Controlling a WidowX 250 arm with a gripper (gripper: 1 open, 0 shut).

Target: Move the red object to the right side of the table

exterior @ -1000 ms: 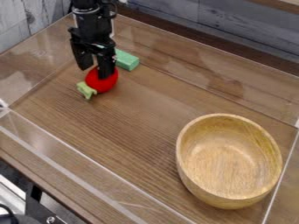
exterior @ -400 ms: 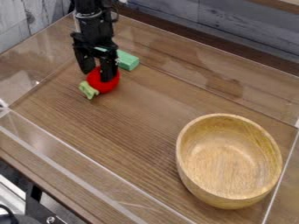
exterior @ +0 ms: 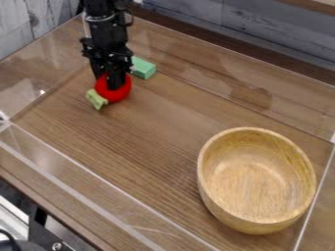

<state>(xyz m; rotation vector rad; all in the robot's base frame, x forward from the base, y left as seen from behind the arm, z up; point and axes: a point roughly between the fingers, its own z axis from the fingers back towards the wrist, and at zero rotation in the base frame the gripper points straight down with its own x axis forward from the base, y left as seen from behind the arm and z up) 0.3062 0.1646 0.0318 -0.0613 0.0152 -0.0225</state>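
Red object (exterior: 113, 91) sits far left on the table (exterior: 157, 137), apparently pinched between the gripper's (exterior: 113, 80) closed-in fingers.

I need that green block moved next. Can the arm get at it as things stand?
Probably yes, once free: the green block lies uncovered just behind the gripper, whose jaws are now shut on the red toy.

Robot lab, acrylic-walled wooden table (exterior: 157, 127), mounted arm (exterior: 102, 25)
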